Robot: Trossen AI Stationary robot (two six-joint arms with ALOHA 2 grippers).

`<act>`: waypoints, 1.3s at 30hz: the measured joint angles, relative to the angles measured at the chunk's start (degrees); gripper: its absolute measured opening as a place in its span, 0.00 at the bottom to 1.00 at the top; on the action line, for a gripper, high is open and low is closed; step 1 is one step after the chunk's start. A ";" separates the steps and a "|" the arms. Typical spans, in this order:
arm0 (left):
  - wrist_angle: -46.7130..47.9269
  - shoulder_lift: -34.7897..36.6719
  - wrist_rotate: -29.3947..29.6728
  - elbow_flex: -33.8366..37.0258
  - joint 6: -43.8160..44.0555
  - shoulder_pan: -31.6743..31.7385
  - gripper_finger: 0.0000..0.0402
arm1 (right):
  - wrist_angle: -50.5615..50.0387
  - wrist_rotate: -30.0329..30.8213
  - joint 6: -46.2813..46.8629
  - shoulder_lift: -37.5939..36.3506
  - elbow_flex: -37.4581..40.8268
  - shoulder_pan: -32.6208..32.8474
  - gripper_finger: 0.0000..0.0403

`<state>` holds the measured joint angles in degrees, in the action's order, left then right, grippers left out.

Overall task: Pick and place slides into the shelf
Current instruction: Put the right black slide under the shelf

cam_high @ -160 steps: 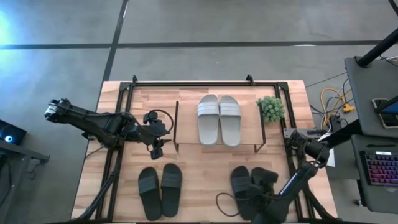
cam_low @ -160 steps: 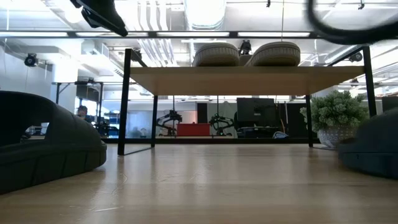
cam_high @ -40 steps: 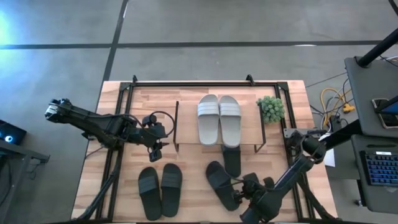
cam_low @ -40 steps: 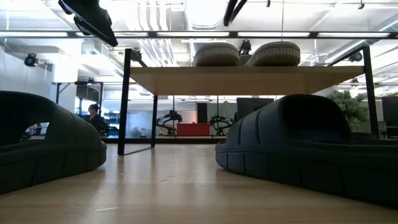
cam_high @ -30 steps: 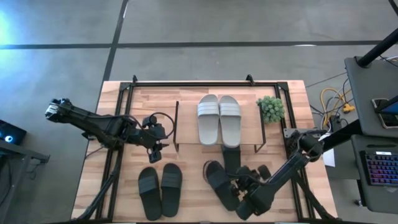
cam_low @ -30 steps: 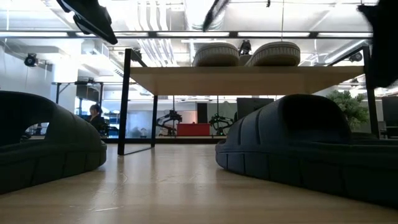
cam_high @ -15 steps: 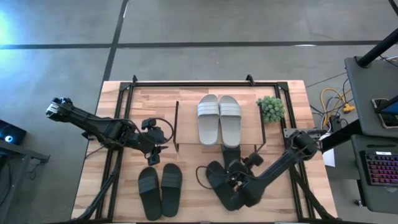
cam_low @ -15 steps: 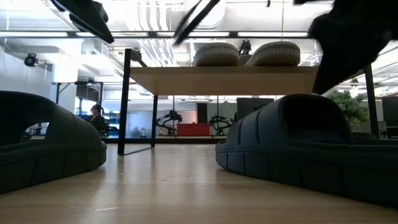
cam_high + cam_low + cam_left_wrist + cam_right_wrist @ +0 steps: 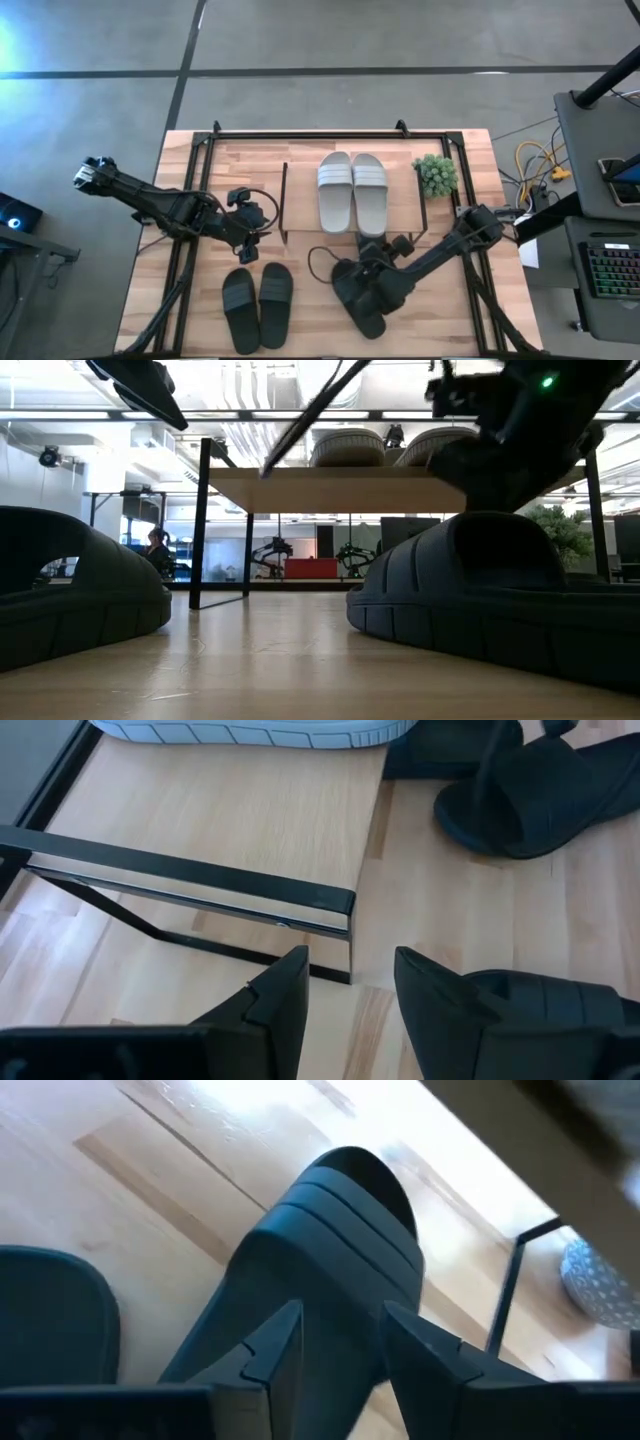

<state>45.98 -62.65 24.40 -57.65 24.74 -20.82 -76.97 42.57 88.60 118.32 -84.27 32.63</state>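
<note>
The shelf (image 9: 300, 200) stands mid-table with a light grey-white pair of slides (image 9: 352, 192) on its top board. One black slide (image 9: 372, 246) lies with its toe under the shelf's near edge. A second black slide (image 9: 358, 305) lies slantwise just before it. My right gripper (image 9: 335, 1320) hovers open over these two (image 9: 373, 274), its fingers on either side of the ribbed-strap slide (image 9: 330, 1250). Another black pair (image 9: 258, 305) rests flat at the near left. My left gripper (image 9: 250, 243) waits open by the shelf's left near corner (image 9: 350, 905). My right gripper comes slanting down from the near right, pointing along the black slide toward the shelf. Its fingers (image 9: 275, 1345) stand over the slide. Whether they touch it, I cannot tell. The slide lies flat on the table.
A small potted plant (image 9: 436, 175) stands at the shelf's right end. Black rails (image 9: 190, 230) run along the table's edges. Bare wood lies between the two groups of black slides (image 9: 310, 300).
My right gripper has swung from the near right part of the table toward the left and far side, ending over the two black slides before the shelf. Both slides lie farther left than they were.
</note>
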 joint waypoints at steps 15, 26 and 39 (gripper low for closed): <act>1.02 0.00 -0.02 0.00 -0.05 0.00 0.34 | 3.04 0.58 -7.68 0.00 1.46 -4.35 0.23; 1.08 0.00 -0.04 0.00 -0.12 0.00 0.34 | 2.97 -1.89 -6.49 0.00 2.51 -4.80 0.03; 1.09 0.00 -0.04 0.00 -0.14 0.02 0.34 | -5.97 -4.80 -4.35 -0.07 0.77 -1.46 0.02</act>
<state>47.07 -62.65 24.36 -57.65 24.60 -20.80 -82.94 37.77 84.25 118.25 -83.50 31.18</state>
